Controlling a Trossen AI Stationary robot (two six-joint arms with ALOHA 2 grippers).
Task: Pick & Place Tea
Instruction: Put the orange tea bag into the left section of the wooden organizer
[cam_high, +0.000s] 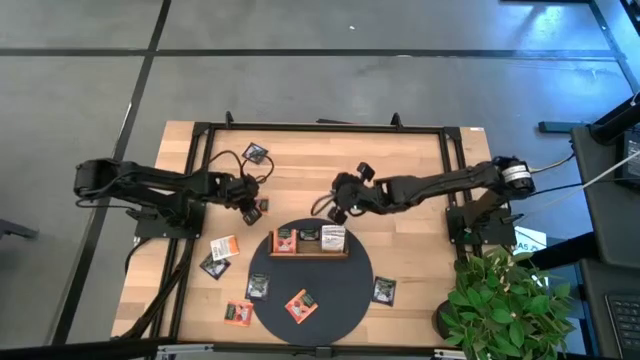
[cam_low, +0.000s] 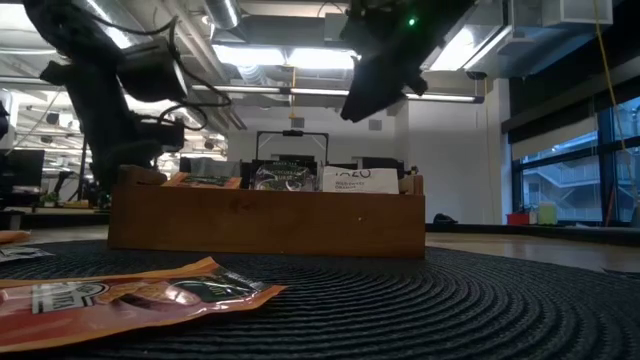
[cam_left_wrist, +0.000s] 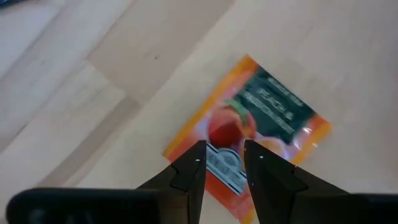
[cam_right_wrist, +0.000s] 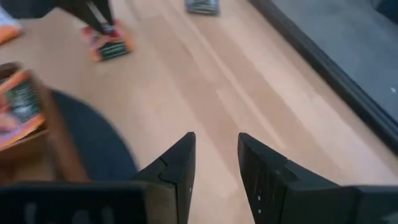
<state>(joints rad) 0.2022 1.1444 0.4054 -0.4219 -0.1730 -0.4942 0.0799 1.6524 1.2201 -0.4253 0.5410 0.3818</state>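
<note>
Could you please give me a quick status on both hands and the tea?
Left hand open, over orange sachet on table. Right hand open, empty, beside tray. Nothing blocking.

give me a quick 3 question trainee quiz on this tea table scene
1. True or false: the wooden tray sits on the round dark mat.
2. Which gripper hovers over the orange peach tea sachet? A) left gripper B) right gripper
3. Fill in: the right gripper holds ____.

Key: 1 true. 2 A; its fingers stand apart just above the sachet, not gripping it. 3 nothing; bare wooden table shows between its open fingers.
</note>
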